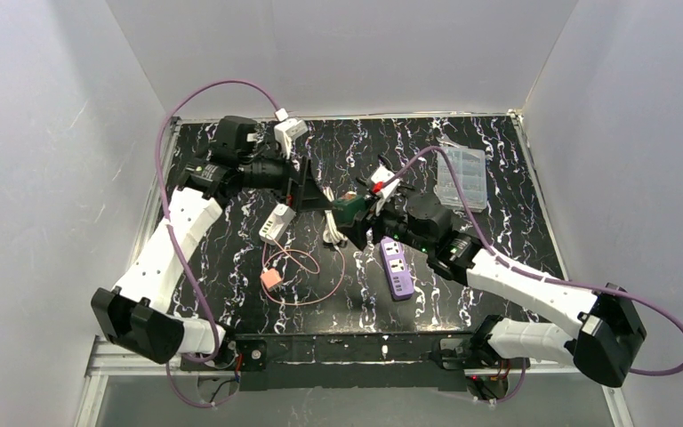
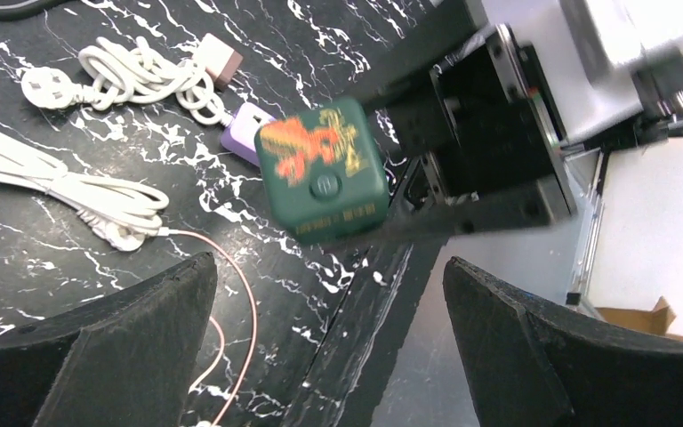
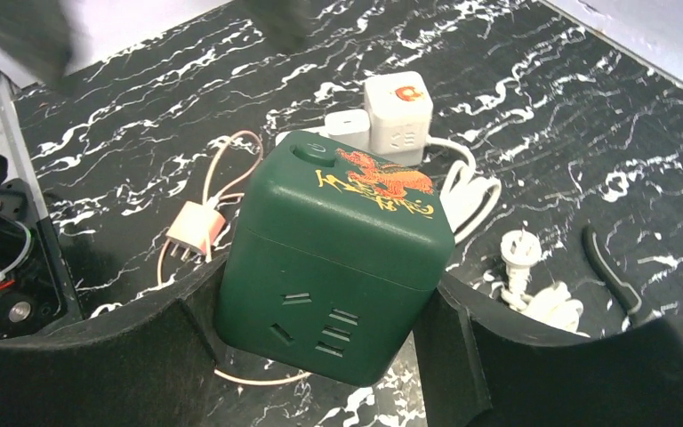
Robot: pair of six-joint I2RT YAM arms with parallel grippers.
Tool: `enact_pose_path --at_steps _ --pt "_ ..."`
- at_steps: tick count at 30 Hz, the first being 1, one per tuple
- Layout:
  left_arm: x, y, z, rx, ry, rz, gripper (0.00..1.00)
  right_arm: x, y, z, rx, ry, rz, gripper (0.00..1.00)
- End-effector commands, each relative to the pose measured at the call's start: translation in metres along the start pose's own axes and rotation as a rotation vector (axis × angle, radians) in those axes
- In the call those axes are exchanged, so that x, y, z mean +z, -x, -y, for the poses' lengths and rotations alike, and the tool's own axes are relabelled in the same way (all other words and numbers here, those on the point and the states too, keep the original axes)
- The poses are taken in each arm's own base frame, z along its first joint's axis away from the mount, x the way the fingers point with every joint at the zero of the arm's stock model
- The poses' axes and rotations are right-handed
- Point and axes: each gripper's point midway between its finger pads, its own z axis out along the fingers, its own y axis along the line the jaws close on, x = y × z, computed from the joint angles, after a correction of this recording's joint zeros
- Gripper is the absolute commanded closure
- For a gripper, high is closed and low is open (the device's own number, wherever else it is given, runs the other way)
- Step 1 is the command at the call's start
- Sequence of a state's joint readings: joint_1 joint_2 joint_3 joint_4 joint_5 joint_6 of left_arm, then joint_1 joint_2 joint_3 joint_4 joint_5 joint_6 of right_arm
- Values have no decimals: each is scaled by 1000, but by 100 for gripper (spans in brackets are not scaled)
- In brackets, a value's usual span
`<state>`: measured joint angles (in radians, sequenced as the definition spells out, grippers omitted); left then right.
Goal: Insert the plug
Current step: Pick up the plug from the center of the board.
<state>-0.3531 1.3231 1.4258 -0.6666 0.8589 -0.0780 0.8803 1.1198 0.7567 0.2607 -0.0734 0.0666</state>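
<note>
Green cube socket [image 3: 338, 267]: clamped in my right pincer [image 3: 320, 316], raised at frame centre, slots outward (ready for prongs).
Left pincer [image 2: 329, 267]: gaping, empty.
Pink plug [image 3: 191, 229]: left, on desk [image 3: 587, 116].

The green cube socket [image 1: 349, 210], clamped in the right gripper [image 3: 320, 307], hangs just ahead of the wide-spread left gripper [image 2: 327, 271] and fills the air over mid-table. Beneath it, a white power strip [image 1: 276, 222], coiled white cable [image 1: 331, 228], pink plug [image 1: 270, 278] and purple power strip [image 1: 396, 267] crowd the table [image 1: 365, 142]. The table's far middle lies bare.
</note>
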Motion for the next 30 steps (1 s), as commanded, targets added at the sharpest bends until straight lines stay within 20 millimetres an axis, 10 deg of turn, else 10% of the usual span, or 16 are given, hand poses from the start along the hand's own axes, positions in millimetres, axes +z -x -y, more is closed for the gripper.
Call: enact_pose_path --at_steps 1,19,22,26,30 --pt "16 10 -4 -78 39 26 2 9 61 -10 -84 5 164 72" --pt "33 -14 -1 -60 45 -4 4 30 84 -25 -86 3 199 72" --pt "32 -10 6 -43 8 -4 29 28 85 -22 -84 -23 206 70" --pt "32 -18 13 -54 -33 -25 100 26 88 -17 -80 -49 218 65" --pt "25 -28 22 5 -79 -49 100 26 87 -20 -82 -34 188 35"
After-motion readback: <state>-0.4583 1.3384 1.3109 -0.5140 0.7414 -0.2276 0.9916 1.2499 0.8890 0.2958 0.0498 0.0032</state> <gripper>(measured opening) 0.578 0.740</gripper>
